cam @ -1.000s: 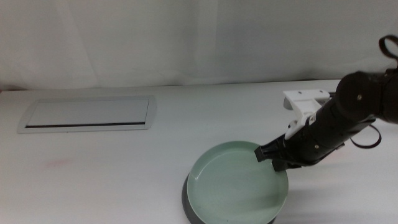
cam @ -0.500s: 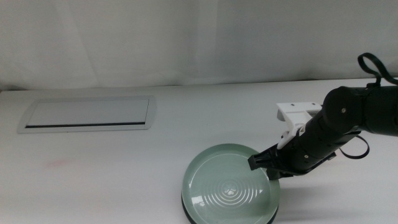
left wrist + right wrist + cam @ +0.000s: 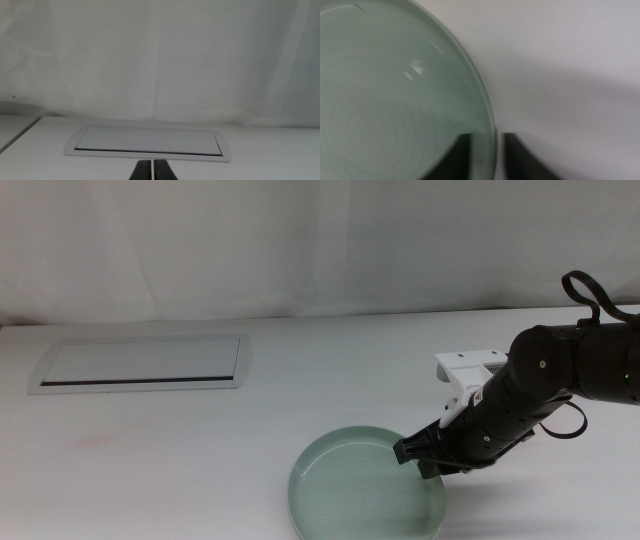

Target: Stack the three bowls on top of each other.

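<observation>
Middle view: the right gripper (image 3: 424,459) reaches in from the right side of the table and straddles the far-right rim of the pale green bowl (image 3: 365,492), which sits low at the front of the table. The right wrist view shows the two dark jaws set close together, one inside the rim and one outside it, with only the thin wall of the dish between them; they are opening to let go of the rim. No dark edge shows beneath the green bowl here, and the blue-grey and white bowls are not visible, so whether they lie under it cannot be said.

The left gripper (image 3: 151,171) waits out of the way, jaws closed together and empty, facing the flat white panel (image 3: 148,141) at the far left of the table.

The risk, judged from this release: a pinch on one thin edge gives little control. If the jaws lift or pull away without fully releasing, the light dish could tilt, drag sideways or slide off whatever is under it.
</observation>
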`<state>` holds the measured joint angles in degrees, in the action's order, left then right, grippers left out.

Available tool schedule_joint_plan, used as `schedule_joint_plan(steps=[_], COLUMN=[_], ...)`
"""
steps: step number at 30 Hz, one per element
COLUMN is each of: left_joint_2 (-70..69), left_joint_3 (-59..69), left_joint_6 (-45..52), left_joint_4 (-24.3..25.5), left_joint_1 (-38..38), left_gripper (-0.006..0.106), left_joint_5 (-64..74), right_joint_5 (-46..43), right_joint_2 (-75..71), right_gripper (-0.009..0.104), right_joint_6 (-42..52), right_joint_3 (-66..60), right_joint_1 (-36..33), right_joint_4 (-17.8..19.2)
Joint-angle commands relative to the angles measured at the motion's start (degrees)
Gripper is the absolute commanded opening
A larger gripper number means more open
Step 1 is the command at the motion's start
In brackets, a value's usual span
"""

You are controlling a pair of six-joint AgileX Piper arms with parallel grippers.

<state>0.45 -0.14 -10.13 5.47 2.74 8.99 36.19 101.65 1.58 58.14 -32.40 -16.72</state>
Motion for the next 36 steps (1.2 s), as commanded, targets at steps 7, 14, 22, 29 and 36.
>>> schedule_joint_plan(steps=[7,14,22,29,36], left_joint_2=[-2.22,-2.22,-2.22,-2.22,-2.22], left_joint_3=[2.22,2.22,2.22,2.22,2.22], left_joint_6=[0.02,0.02,0.02,0.02,0.02], left_joint_4=[-0.26,-0.26,-0.26,0.10,0.10], left_joint_1=[-0.33,-0.33,-0.33,-0.33,-0.33], left_gripper=[-0.003,-0.003,-0.003,-0.003,-0.003], left_joint_5=[-0.82,-0.82,-0.82,-0.82,-0.82], right_joint_5=[0.74,1.95,6.29,7.23,6.28], right_joint_2=[-0.04,-2.13,-5.16,-10.25,-17.88], right_gripper=[0.103,0.103,0.103,0.088,-0.003], right_joint_6=[0.14,0.14,-8.44,-10.34,-11.66], right_joint_3=[0.41,4.97,17.18,21.25,21.07], right_joint_1=[-0.15,-0.15,6.63,21.30,30.80], right_joint_4=[1.37,5.29,23.96,33.06,33.39])
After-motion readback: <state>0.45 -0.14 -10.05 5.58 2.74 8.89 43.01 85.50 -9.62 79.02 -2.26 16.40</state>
